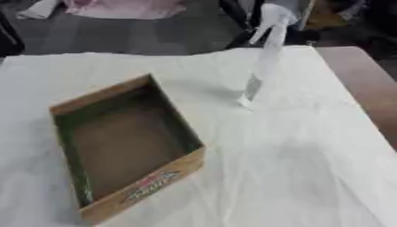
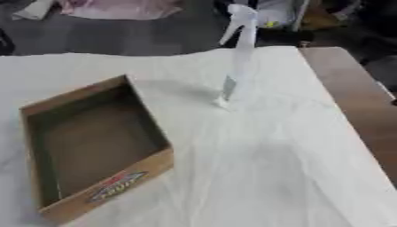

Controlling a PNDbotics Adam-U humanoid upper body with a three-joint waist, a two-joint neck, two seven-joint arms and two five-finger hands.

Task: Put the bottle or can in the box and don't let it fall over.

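A tall white spray bottle (image 1: 263,62) with a trigger head stands upright on the white tablecloth, toward the far right of the table. An open shallow cardboard box (image 1: 124,142) lies to its left and nearer to me, its inside brown and dark with nothing in it, a red and white label on its near wall. The bottle stands apart from the box, past the box's far right corner. Neither of my hands shows in either eye view.
A white cloth (image 2: 263,177) covers the table; bare brown tabletop (image 2: 353,97) shows along the right edge. Beyond the far edge lie a dark floor, a pink cloth (image 1: 128,8) and dark objects.
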